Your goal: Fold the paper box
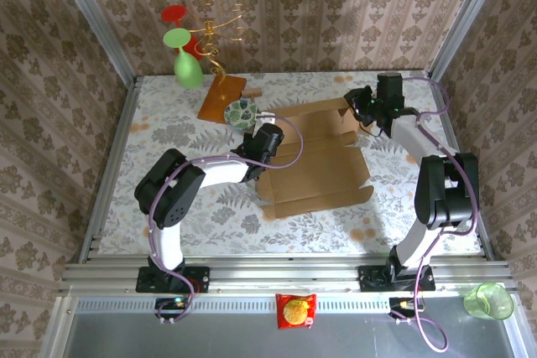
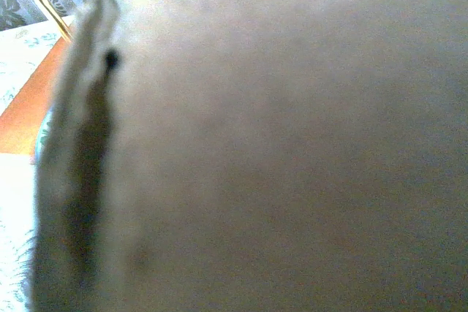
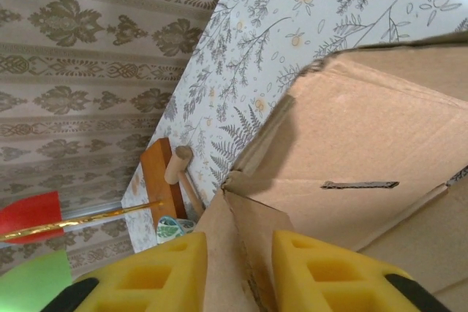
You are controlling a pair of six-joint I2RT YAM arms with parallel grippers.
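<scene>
The paper box [image 1: 315, 161] is a brown cardboard sheet, partly folded, in the middle of the table, with its back wall raised. My right gripper [image 1: 366, 111] is at its back right corner. In the right wrist view its yellow fingers [image 3: 168, 275] stand on either side of an upright folded flap of the paper box [image 3: 365, 144], and the right gripper [image 3: 240, 245] is closing on that flap. My left gripper [image 1: 254, 142] is pressed against the box's left edge. Blurred cardboard of the paper box [image 2: 292, 151] sits right against the left wrist camera and hides the fingers.
A gold wire stand on an orange-brown base board [image 1: 222, 94] holds a green glass [image 1: 186, 63] and a red one [image 1: 174, 14] at the back left. A patterned small dish [image 1: 242, 111] lies beside it. A snack packet [image 1: 295, 311] and green cup [image 1: 488, 300] sit off the table's front.
</scene>
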